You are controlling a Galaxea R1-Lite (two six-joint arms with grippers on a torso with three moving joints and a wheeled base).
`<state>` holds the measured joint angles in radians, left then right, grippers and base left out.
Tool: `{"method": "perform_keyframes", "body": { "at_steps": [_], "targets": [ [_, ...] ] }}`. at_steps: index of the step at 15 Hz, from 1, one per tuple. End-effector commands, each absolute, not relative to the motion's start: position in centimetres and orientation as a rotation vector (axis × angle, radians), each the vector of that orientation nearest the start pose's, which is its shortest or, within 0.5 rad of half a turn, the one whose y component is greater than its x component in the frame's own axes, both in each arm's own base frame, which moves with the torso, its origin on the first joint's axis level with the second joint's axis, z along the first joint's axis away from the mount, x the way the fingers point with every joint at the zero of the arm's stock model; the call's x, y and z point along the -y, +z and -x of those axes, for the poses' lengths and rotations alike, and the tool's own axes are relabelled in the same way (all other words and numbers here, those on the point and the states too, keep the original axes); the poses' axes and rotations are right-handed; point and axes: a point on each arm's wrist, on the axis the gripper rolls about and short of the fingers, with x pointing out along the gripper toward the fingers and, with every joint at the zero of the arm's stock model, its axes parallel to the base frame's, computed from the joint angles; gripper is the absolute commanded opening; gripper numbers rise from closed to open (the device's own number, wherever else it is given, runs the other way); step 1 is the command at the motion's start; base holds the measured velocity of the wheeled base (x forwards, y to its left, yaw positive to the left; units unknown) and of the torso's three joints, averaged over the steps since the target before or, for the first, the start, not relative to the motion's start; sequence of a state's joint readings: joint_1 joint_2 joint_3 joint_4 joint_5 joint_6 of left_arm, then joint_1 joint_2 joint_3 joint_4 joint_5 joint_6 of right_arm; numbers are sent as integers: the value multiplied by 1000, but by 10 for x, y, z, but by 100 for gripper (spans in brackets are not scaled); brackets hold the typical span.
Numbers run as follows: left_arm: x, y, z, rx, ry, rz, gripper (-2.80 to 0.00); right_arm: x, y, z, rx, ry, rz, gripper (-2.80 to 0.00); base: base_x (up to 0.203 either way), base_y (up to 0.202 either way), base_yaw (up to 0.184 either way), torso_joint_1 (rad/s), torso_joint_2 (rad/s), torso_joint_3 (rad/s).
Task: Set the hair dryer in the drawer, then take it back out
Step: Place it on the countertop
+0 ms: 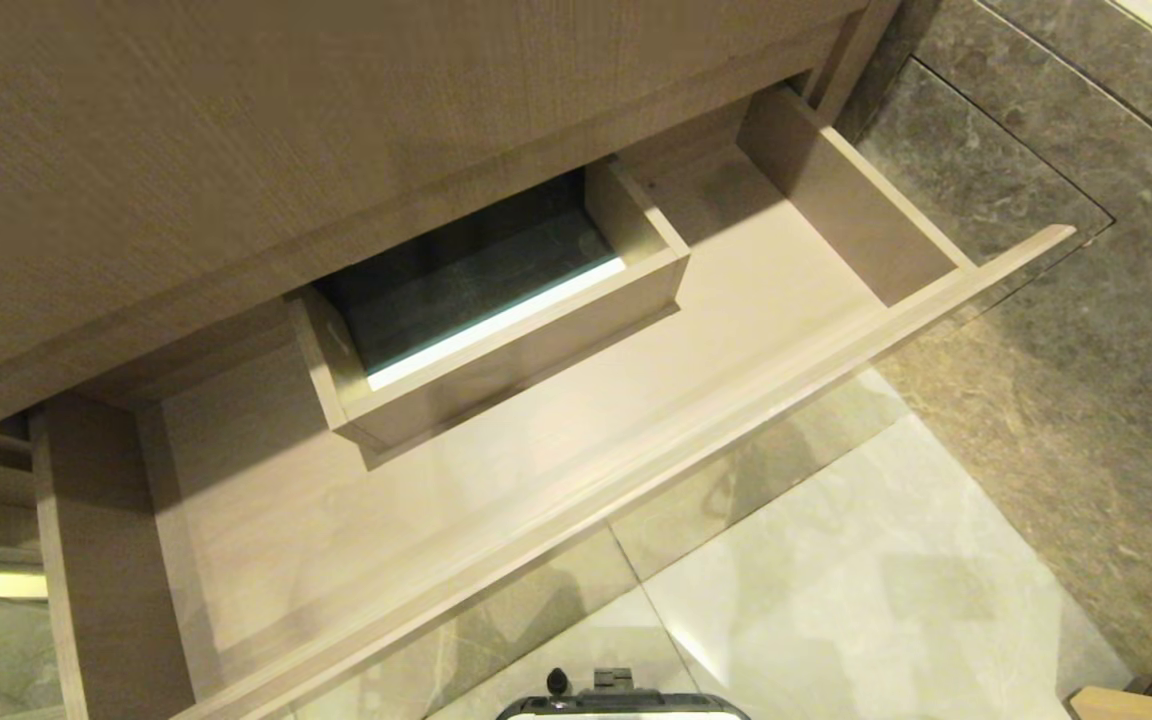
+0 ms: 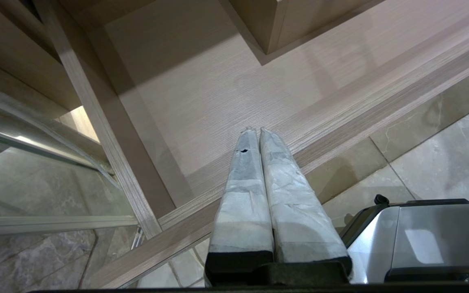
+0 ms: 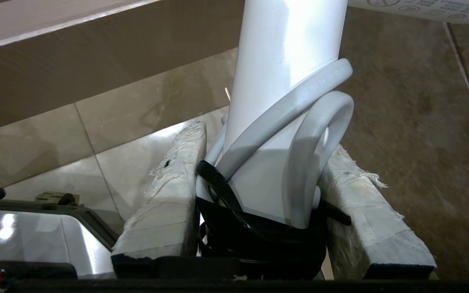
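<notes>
While the drawer (image 1: 496, 480) stands open and bare, the right pincer (image 3: 259, 162) grips the hair dryer (image 3: 283, 61) handle above the floor; next, carry it in. Left pincer (image 2: 255, 131) closed, parked.

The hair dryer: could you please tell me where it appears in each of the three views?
Head view: not in it.
Left wrist view: not in it.
Right wrist view: the hair dryer stands centre, gripped by the right gripper.
Shared landmark: the drawer, its front, its edge.
</notes>
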<state>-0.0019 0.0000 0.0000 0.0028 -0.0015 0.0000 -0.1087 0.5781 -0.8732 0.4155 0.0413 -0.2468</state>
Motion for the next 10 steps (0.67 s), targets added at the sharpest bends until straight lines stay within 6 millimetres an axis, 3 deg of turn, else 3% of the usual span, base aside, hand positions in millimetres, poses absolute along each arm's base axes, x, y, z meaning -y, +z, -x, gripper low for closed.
{"method": "perform_keyframes", "body": {
  "at_steps": [1,5,10],
  "targets": [
    [0,75,23,-5,-3,0,-280,-1,274,4,-132,-53,239,-280,0,0,0,0,0,0],
    [0,75,23,-5,-5,0,-280,-1,273,5,-120,-83,241,-280,1,-1,40,3,1,0],
    [0,75,23,-5,-4,0,-280,-1,272,4,-123,-81,241,-280,1,-6,169,4,3,1]
  ]
}}
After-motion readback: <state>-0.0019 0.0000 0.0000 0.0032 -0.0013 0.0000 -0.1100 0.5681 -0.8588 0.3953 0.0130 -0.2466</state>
